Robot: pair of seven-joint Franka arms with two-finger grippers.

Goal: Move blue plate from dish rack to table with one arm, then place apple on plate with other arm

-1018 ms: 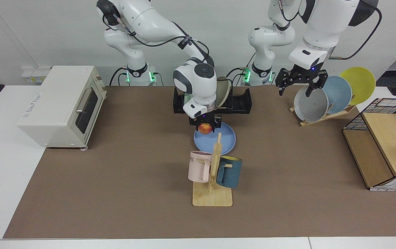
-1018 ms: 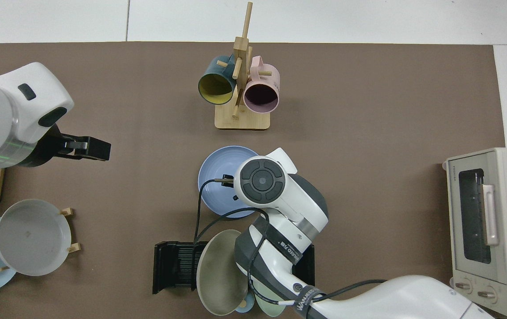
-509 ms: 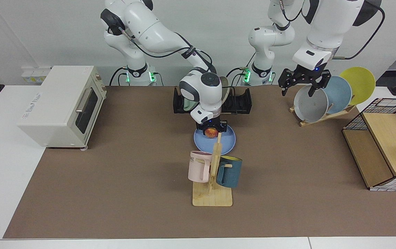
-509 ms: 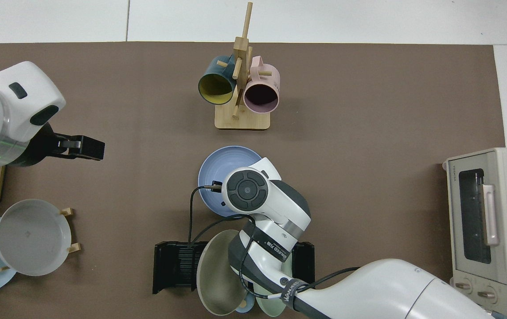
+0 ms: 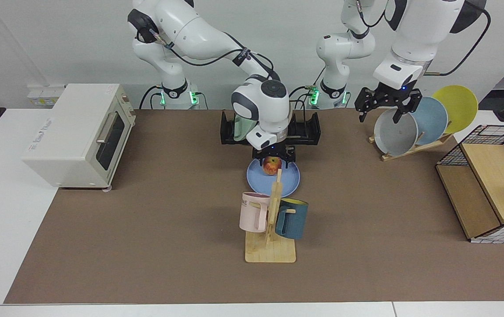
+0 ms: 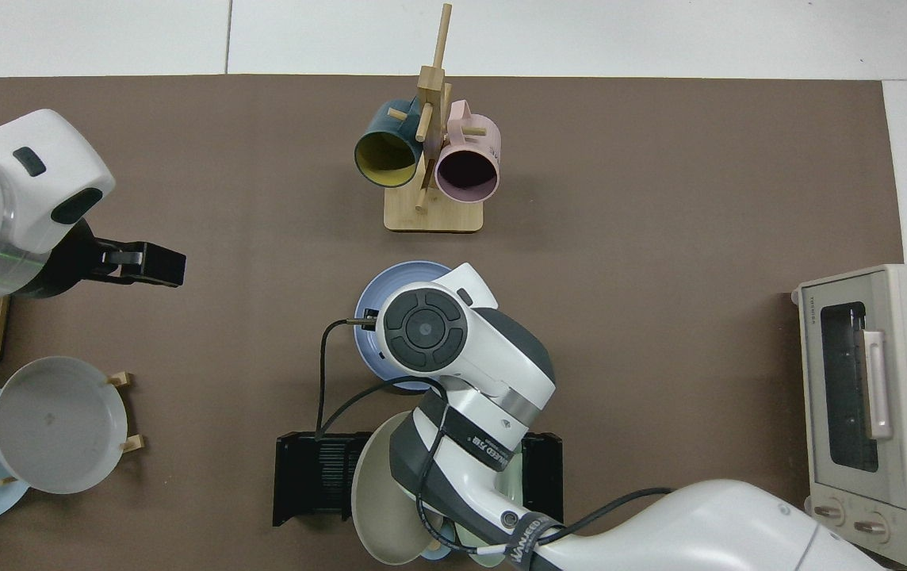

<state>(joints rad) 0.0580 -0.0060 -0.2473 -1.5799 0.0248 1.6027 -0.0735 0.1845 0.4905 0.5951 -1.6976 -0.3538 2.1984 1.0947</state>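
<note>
Table, the brown-matted surface (image 5: 146, 246), carrying everything, white borders at its edges. Cream toaster oven (image 5: 80, 134) at one side edge; wire-and-wood basket (image 5: 494, 185) at the opposite side edge. Near the far edge by the arm bases, black dish rack (image 5: 309, 127), holding an olive-grey plate (image 6: 386, 492) on edge. Slanted wooden plate rack (image 5: 415, 147) toward the basket-side far corner, with grey plate (image 5: 395, 132), pale blue plate (image 5: 430, 113) and yellow plate (image 5: 457, 105). Blue plate (image 5: 289, 180) flat on the surface, just in front of the dish rack, near the middle; in the top view mostly hidden under the right arm's wrist, only a rim (image 6: 366, 297) showing. Wooden mug stand (image 5: 270, 246) closer to the near edge, hung with pink mug (image 5: 254, 211) and dark teal mug (image 5: 291, 218). Apple (image 5: 272, 166) on the blue plate, toward its rack side. Right tool (image 5: 274, 155) directly above the apple, fingers spread to either side, gripping nothing. Left tool (image 5: 382, 105) hanging high over the table, nearer the near edge than the grey plate, fingers spread wide, empty, waiting.
</note>
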